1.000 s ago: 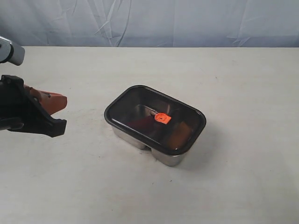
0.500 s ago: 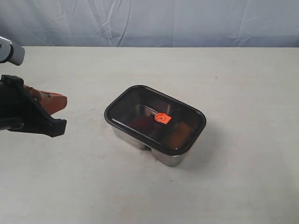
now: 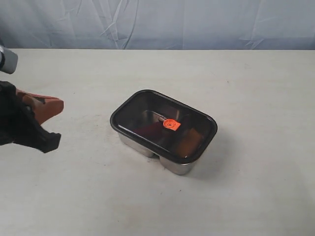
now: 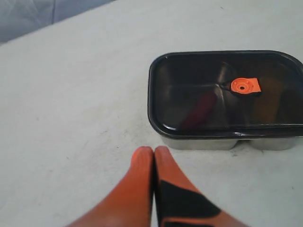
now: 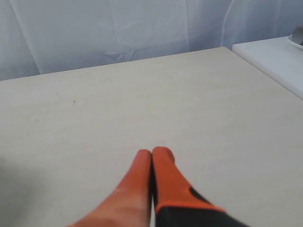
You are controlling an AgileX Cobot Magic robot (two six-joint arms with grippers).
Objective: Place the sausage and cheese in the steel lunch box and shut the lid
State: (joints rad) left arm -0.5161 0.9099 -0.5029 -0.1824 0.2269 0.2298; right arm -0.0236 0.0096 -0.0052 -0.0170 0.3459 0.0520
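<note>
The steel lunch box (image 3: 147, 146) (image 4: 213, 142) sits mid-table with the dark translucent lid (image 3: 142, 105) (image 4: 189, 71) resting on top, its orange valve tab (image 3: 171, 125) (image 4: 245, 85) at the centre. Through the lid the red sausage (image 3: 145, 130) (image 4: 199, 111) shows dimly in one compartment, and an orange-brown blur that may be the cheese (image 3: 187, 140) (image 4: 267, 101) in the other. My left gripper (image 3: 58, 104) (image 4: 154, 150) hangs shut and empty, well left of the box. My right gripper (image 5: 151, 152) is shut with nothing in it, over bare table, out of the exterior view.
A pale wrinkled cloth backdrop (image 3: 157, 22) runs along the table's far edge. In the right wrist view a white surface (image 5: 274, 56) adjoins the table's side.
My left arm has drawn back to the left, away from the lunch box. The box and lid have stayed put.
</note>
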